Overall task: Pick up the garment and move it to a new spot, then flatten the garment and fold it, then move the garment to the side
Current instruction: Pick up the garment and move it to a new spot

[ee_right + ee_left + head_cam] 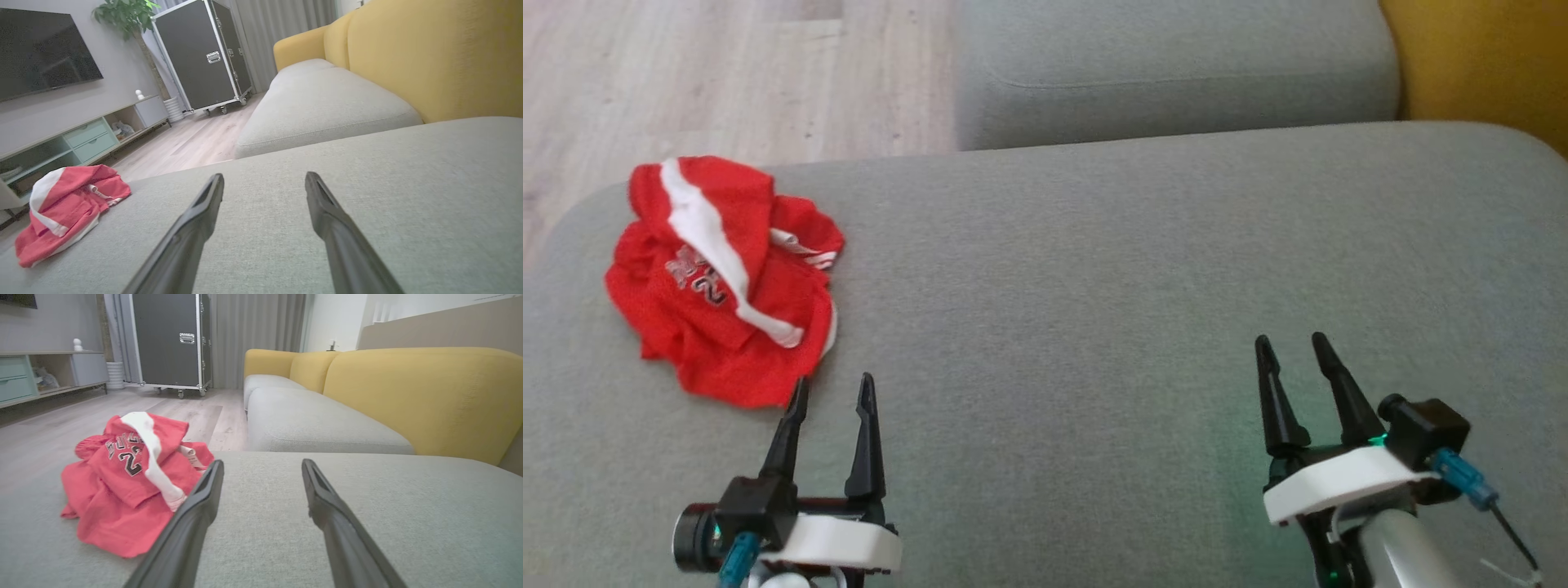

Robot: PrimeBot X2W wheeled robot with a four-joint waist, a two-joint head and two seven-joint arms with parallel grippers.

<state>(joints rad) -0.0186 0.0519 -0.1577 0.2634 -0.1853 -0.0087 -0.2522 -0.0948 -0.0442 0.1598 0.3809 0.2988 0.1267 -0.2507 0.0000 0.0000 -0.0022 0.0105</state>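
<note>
Both the left hand [834,380] and right hand [1290,337] stand wide and empty; the red garment [723,278] lies crumpled at the left end of the sofa cushion [1094,286], just beyond the left hand, so seemingly every step is left

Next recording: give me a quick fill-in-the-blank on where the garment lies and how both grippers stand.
1. The crumpled red jersey with a white stripe lies on the grey fabric sofa cushion, on the robot's ____ side.
2. The left gripper, near the jersey, has its jaws ____.
3. The right gripper, jaws apart too, holds ____.
4. The padded sofa backrest is ____ in colour.

Missing words: left; open; nothing; yellow.
</note>
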